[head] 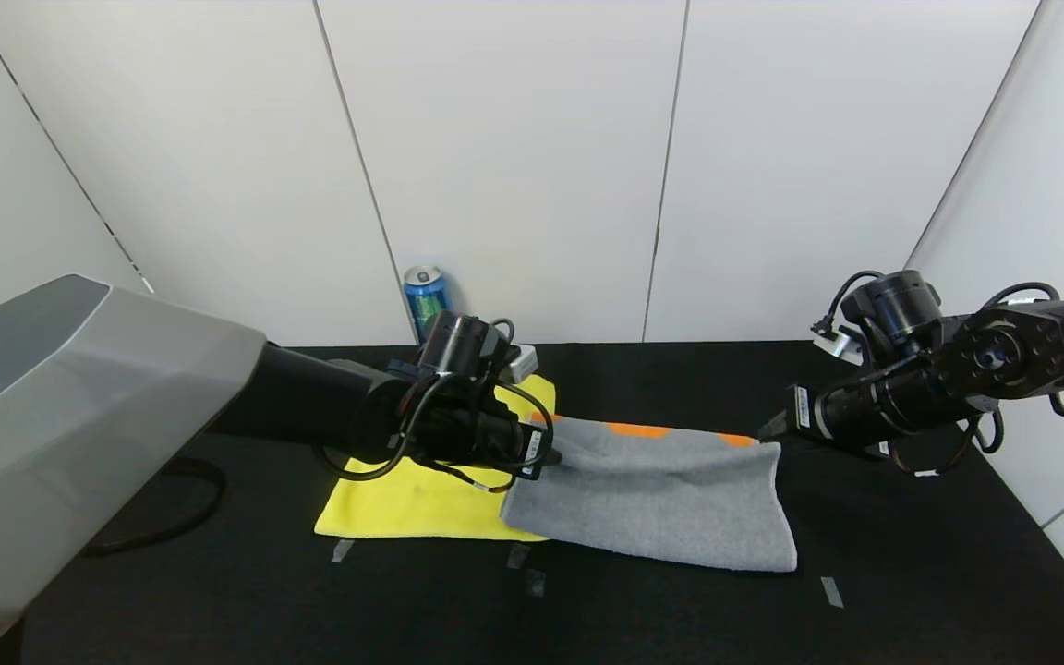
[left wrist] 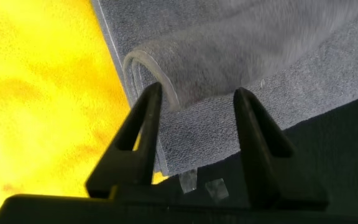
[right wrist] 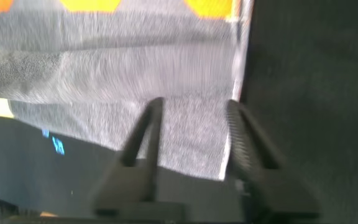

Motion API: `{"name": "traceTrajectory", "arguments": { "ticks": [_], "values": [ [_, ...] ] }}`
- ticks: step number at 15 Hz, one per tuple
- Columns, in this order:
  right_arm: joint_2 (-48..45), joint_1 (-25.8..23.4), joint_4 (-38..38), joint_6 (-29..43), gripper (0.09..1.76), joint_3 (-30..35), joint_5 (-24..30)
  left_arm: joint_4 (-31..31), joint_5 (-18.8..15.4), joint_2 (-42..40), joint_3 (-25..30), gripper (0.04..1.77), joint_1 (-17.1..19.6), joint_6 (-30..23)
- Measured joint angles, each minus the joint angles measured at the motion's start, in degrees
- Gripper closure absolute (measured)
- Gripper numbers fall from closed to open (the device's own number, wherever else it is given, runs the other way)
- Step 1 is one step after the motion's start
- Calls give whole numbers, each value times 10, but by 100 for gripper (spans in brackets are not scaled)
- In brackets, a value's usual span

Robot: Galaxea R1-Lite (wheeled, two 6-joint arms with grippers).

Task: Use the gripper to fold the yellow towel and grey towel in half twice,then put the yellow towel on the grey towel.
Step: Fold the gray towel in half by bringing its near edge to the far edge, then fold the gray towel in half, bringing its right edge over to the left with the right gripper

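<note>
The grey towel [head: 652, 494] lies folded in a long band at the table's middle, with orange marks [head: 638, 429] along its far edge. Its left end overlaps the yellow towel [head: 403, 503], which lies flat under my left arm. My left gripper [head: 546, 453] is at the grey towel's left end. In the left wrist view it [left wrist: 196, 99] is open, its fingers straddling a rolled fold of grey towel [left wrist: 260, 37] beside the yellow towel [left wrist: 42, 93]. My right gripper [head: 772, 427] is at the grey towel's far right corner. It [right wrist: 194, 106] is open over the grey towel's [right wrist: 135, 74] end edge.
A blue can [head: 427, 297] stands at the back wall behind my left arm. The black table [head: 911, 554] carries small tape marks [head: 831, 591] near its front. White walls close the back and right side.
</note>
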Motion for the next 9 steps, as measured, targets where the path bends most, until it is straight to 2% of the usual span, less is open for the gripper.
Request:
{"name": "traceTrajectory", "arguments": {
  "ticks": [4,9],
  "values": [
    [-2,-9,-17,4,64,4,-1,-1,7,0,-3,59,11,1],
    [-20,-14,-15,4,40,8,0,-1,7,-14,-4,36,21,1]
  ]
}}
